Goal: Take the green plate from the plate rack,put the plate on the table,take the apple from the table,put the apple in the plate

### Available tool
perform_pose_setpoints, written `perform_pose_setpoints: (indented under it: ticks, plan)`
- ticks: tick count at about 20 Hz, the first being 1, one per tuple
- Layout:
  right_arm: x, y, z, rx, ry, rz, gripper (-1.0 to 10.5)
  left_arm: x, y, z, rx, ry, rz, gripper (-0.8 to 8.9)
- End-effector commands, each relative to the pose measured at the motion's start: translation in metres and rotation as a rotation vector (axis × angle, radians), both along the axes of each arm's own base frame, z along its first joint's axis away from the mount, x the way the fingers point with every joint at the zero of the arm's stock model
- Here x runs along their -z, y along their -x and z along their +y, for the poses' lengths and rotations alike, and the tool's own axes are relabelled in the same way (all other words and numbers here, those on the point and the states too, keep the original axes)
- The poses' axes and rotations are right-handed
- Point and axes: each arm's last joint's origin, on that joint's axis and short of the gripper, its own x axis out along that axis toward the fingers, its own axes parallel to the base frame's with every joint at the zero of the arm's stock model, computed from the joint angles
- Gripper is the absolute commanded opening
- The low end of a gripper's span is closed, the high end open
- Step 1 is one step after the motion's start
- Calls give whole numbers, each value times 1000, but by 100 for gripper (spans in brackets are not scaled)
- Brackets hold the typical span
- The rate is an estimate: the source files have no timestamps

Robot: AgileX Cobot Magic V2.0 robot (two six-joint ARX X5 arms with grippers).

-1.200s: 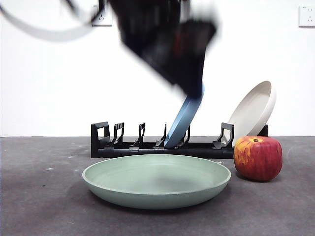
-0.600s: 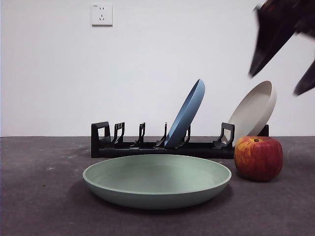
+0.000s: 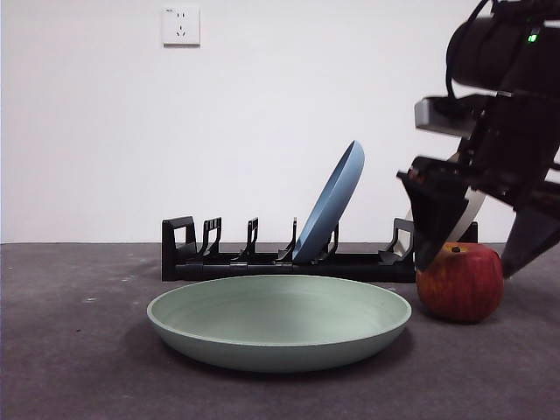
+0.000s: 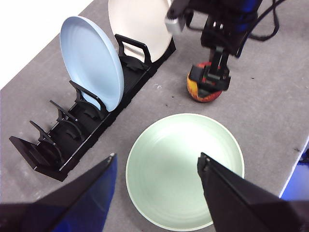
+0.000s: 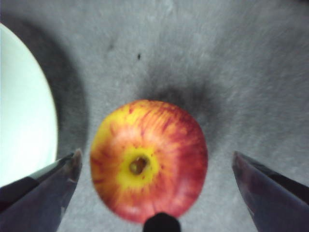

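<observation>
While poised straight above the apple (image 3: 459, 282), right gripper (image 3: 472, 254) spread wide, one black jaw to each side of the fruit, neither touching it in the right wrist view. Apple (image 5: 149, 180) upright on the table (image 3: 79, 350), stem up, just beside the green plate (image 3: 278, 320) and apart from its rim. Green plate flat on the table in front of the plate rack (image 3: 289, 254), nothing in it. Arm dropping in from the upper side of the front view, wrist body high, jaws angled down past the cream-beige plate (image 4: 140, 24) in the rack's end slot. Blue plate (image 3: 331, 203) leaning in a middle slot. Left gripper (image 4: 157, 166) held high over the green plate, jaws well apart, holding nothing. Half a second back, only a blurred dark shape at the top corner; now lowered to apple height. One second back, a dark arm blurred over the blue plate; now gone from there. Plates, rack and apple unmoved.
</observation>
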Motion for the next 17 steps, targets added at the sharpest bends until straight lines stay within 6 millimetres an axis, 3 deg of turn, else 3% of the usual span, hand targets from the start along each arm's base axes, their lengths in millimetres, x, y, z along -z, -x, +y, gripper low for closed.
perform_pose_setpoints:
  ticks: [1, 5, 9, 13, 14, 17]
  plan:
    - [7, -3, 5, 0, -3, -1, 649, 1, -1, 0, -16, 17, 13, 283]
    - [9, -4, 8, 12, -11, 4, 409, 1, -1, 0, -16, 17, 12, 283]
    - [9, -3, 8, 35, -13, 18, 325, 1, -1, 0, -16, 17, 13, 283]
    - [10, -2, 7, 34, -7, 32, 103, 1, -1, 0, -16, 16, 13, 283]
    - [10, -1, 7, 29, -8, 35, -17, 1, -1, 0, -16, 16, 13, 283]
    - [3, 1, 7, 23, -14, 9, -13, 1, -1, 0, -16, 15, 13, 283]
